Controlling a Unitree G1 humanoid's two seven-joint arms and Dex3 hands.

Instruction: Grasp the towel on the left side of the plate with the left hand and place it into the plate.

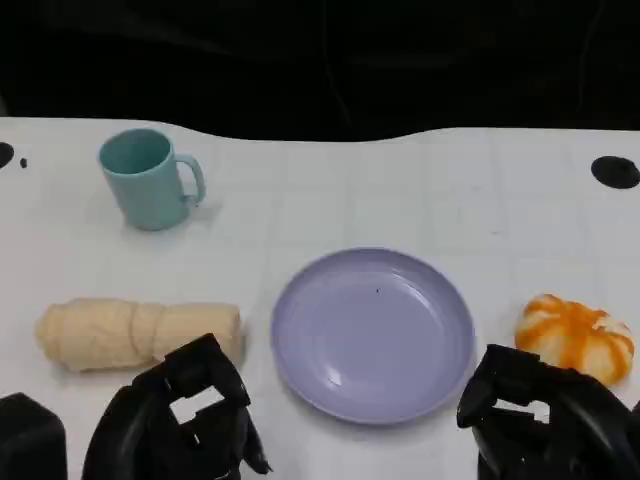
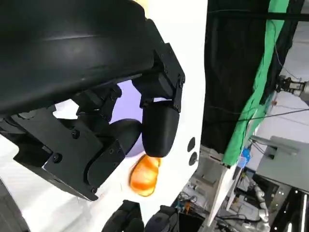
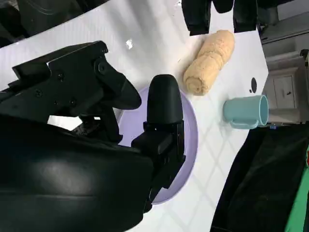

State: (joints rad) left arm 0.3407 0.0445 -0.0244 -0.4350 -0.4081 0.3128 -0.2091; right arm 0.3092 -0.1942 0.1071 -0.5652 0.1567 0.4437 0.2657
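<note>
Left hand hovering at desk's near edge, just nearside of rolled beige cloth towel; I'm staging it there for grasp. Its fingers nearly closed, holding nothing. Towel lying lengthwise toward near-left corner, just left of round lilac plastic plate, not touching it. Plate bare, so drop looks unobstructed. Right hand parking at near edge by orange-white bun, fingers loosely apart, holding nothing. Teal mug standing toward far-left corner, well apart from reach path.

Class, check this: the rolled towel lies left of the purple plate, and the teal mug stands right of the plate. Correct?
Not quite. In the head view the teal mug stands left of the purple plate, behind the rolled towel. The towel's place is right.
</note>
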